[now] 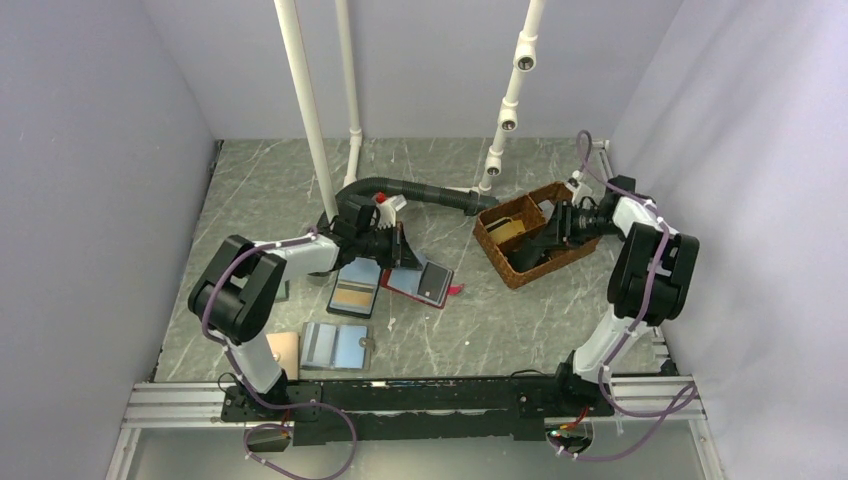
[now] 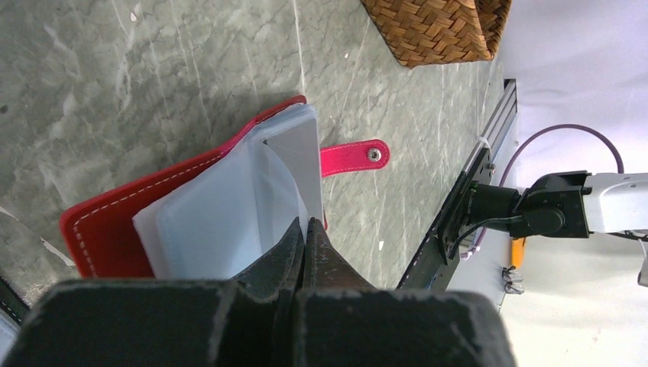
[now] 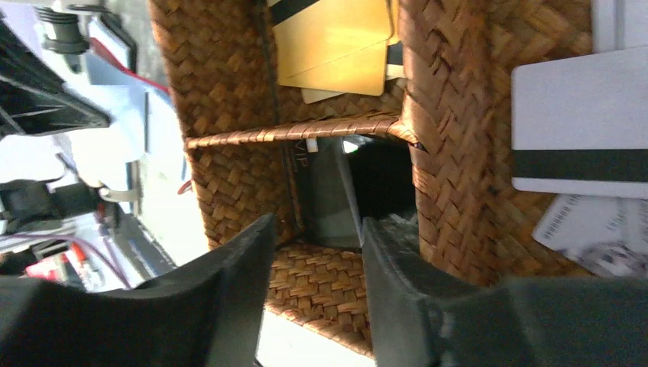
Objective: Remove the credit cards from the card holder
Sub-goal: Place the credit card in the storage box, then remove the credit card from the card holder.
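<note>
While open, card holder [image 2: 115,222] at left gripper [image 2: 306,225].

This is a robotics lab test cell rather than a lived-in room. Plain pale walls [image 1: 90,150] box in a marble-patterned tabletop [image 1: 440,330] on the left, far and right. An aluminium rail [image 1: 180,405] along the near edge carries the left arm [image 1: 240,290] and the right arm [image 1: 650,265]. Purple cables [image 1: 330,440] loop off the rail, and white pipes [image 1: 305,100] stand at the far side.
</note>
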